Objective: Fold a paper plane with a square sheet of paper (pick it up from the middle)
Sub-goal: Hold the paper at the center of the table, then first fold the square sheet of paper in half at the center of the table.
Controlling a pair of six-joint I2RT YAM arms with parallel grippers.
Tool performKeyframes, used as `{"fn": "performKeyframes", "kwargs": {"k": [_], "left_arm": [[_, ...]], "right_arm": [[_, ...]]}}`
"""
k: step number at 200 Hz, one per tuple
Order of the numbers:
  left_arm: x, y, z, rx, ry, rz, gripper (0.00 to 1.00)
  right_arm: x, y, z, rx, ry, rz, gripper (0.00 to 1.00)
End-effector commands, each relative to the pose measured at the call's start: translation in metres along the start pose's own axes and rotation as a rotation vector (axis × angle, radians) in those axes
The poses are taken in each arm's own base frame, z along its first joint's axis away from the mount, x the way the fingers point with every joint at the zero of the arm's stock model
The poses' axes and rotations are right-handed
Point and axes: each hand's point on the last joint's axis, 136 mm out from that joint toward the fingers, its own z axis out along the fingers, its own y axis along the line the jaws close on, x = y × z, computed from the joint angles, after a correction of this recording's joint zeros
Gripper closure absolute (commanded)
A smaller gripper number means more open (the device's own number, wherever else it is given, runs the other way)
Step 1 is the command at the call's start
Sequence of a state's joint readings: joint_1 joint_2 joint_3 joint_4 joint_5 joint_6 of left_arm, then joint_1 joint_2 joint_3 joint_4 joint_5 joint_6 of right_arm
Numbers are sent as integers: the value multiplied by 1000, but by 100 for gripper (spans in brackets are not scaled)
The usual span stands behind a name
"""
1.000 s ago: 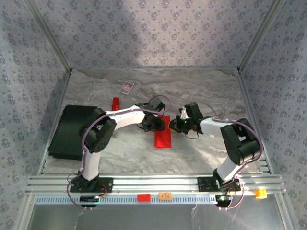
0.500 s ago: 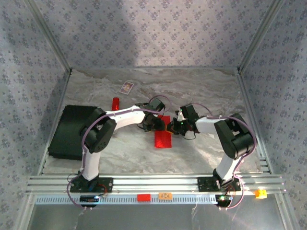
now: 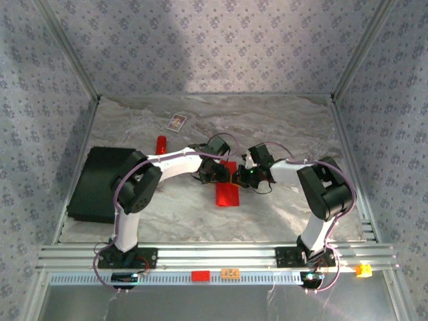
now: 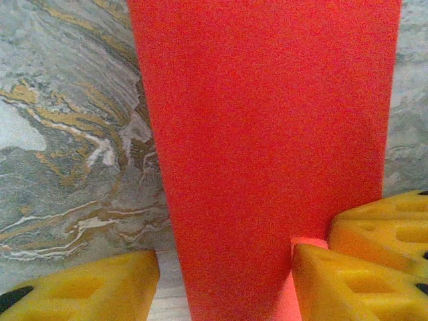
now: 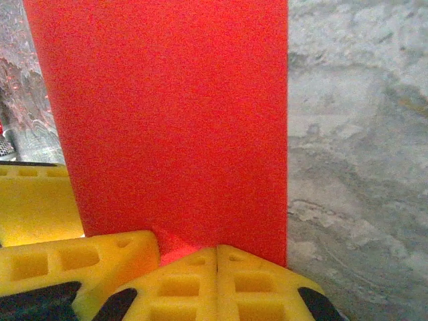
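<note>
we see one flat black box at the left side of the tabletop; from above we cannot tell whether anything lies in it.

we count one sheet of red paper, folded into a narrow strip. it lies flat near the middle of the tabletop, between the two arms. there is also one small printed card near the far edge and one short red stick a little nearer, both well apart from the paper.

both tools are down near the middle of the strip, just beside each other. the left tool is open. its yellow fingers stand apart, one over the paper, inside its right edge, and the other just clear of its left edge. the right tool is closed, its yellow tips pressed together over the paper near its right edge. we cannot tell whether it pinches the paper or only rests on it.
</note>
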State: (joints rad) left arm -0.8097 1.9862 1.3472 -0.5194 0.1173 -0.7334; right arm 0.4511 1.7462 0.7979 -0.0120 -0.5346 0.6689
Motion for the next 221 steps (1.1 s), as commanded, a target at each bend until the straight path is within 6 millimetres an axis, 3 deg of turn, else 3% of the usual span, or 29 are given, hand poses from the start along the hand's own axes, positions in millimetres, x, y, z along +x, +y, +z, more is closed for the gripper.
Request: {"fn": "performKeyframes", "kwargs": {"k": [1, 38, 71, 99, 125, 221], "left_arm": [[-5, -10, 6, 57, -46, 21, 41], [-31, -36, -53, 219, -177, 21, 39], [-40, -53, -71, 401, -171, 5, 50], [-36, -63, -61, 532, -99, -33, 73], [-32, -68, -49, 612, -44, -61, 100], [-19, -46, -11, 565, 25, -107, 100]], "right_arm": [[25, -53, -1, 196, 76, 15, 100], [24, -57, -11, 207, 85, -13, 100], [23, -60, -9, 213, 82, -1, 100], [23, -61, -7, 211, 79, 12, 100], [22, -63, -7, 218, 69, 29, 100], [23, -66, -6, 211, 67, 47, 100]]}}
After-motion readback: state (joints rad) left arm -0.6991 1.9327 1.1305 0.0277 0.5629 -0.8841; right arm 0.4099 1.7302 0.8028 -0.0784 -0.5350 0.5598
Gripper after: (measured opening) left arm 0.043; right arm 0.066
